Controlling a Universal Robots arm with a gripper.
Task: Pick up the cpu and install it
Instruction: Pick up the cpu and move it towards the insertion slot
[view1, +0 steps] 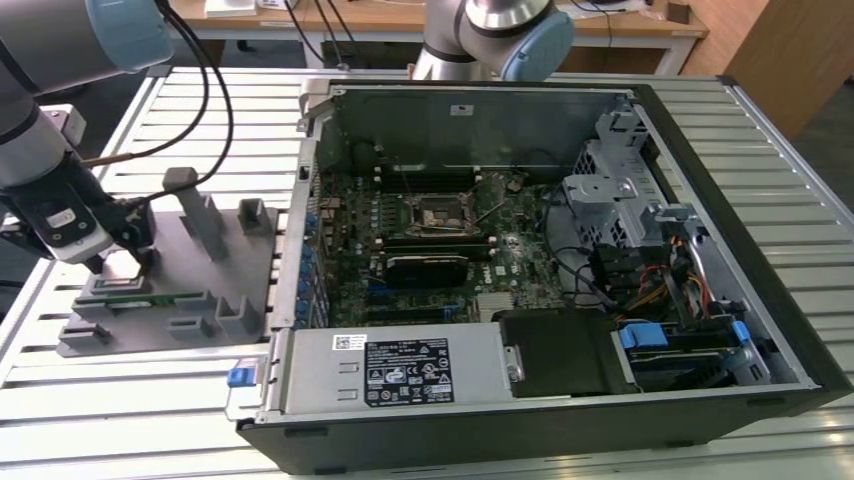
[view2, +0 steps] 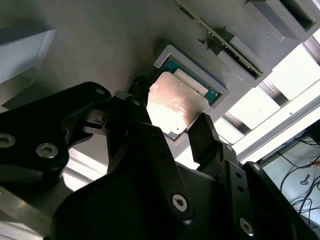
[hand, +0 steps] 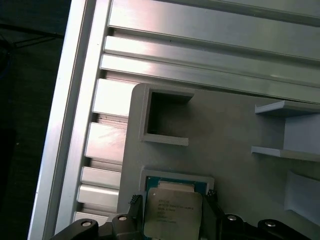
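Slatted aluminium formed the tabletop (view1: 120, 410), carrying a grey tray (view1: 167, 330) on the exterior view's left and an open computer case (view1: 747, 210) on its right; the arm's gripper (view1: 118, 262) hung low over the tray, just beside a green memory stick (view1: 147, 298). In both wrist views the cpu (hand: 172, 212) (view2: 175, 102) lay between the black fingers (view2: 204, 131), which stood beside two opposite edges and were not clamped on it; its silvery plate sat at, or barely above, its raised-rim pocket (hand: 175, 178), with teal showing past one side; whether it had cleared the rim I could not tell. The black socket (view1: 441, 212) on the board stood well apart, deep inside the case. My judgement of the risks: the grip would be on thin edges only, so a slight skew could let the chip tip or slip out; a corner catching the pocket rim could twist it between the fingers; a twisted chip would meet the socket crooked and could damage its contacts.
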